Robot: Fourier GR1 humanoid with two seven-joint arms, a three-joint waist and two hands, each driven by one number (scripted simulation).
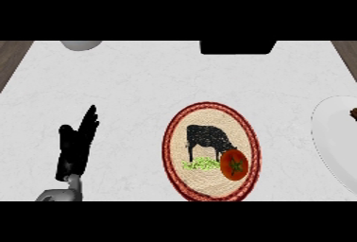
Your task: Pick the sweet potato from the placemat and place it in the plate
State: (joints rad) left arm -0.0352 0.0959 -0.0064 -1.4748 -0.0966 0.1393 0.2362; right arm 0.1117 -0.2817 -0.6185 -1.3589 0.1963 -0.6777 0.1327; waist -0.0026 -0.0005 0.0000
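Sweet potato [354,112] shows only as a brown sliver at three o'clock, on the plate [333,142]. Left hand [75,144] rests at eight o'clock, fingers straight.

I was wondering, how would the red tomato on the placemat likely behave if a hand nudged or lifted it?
The tomato looks round and smooth, so a nudge would probably roll it, perhaps off the near edge of the woven placemat. It looks small next to the left hand, so it is likely light. Its smooth skin might slip between the fingers.
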